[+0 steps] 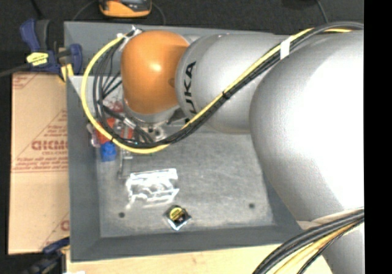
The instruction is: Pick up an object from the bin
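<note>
My arm (294,113) reaches in from the right and covers most of the upper and right part of the bin (82,205). My wrist, under its orange cover (150,70), hangs over the left half of the bin, towards the far wall. Yellow and black cables (245,79) run along the arm and loop round the wrist on its left side.

My gripper (127,155) points down below the orange cover, close to the bin's left wall. The wrist and the cable loop hide most of it, so I cannot tell whether it is released or clenched, or whether it has anything in its grasp.

A small blue piece (108,152) lies just to the left of the gripper, near the left wall. A clear plastic packet (152,184), crumpled and shiny, lies flat on the floor just on the near side of the gripper, apart from the blue piece. A small yellow and black thing (177,216) sits on a bit of white and blue near the front wall, just on the near side of the packet and apart from it.

Something red (112,107) shows through the cable loop near the left wall. I cannot tell what it is.
</note>
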Robot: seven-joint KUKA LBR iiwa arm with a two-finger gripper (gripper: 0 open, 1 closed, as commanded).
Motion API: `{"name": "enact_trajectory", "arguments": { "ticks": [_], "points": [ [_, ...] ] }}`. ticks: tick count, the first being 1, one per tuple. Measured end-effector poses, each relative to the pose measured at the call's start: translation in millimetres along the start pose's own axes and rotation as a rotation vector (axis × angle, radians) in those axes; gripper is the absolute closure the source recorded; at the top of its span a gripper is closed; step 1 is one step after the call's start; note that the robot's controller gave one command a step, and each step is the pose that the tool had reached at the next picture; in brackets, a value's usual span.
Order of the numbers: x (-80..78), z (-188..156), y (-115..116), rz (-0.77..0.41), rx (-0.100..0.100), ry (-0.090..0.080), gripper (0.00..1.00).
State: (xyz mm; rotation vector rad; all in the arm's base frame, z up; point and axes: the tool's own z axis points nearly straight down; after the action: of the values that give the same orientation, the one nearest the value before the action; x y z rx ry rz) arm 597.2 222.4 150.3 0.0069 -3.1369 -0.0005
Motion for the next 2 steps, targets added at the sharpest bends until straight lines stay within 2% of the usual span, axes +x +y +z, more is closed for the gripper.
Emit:
{"name": "enact_trajectory", "arguments": {
  "ticks": [1,2],
  "points": [
    [62.2,83.2,-60.2,-0.122,0.003,0.000,0.00],
    [60.3,49.4,-91.3,0.063,-0.001,-0.010,0.00]
  ]
}}
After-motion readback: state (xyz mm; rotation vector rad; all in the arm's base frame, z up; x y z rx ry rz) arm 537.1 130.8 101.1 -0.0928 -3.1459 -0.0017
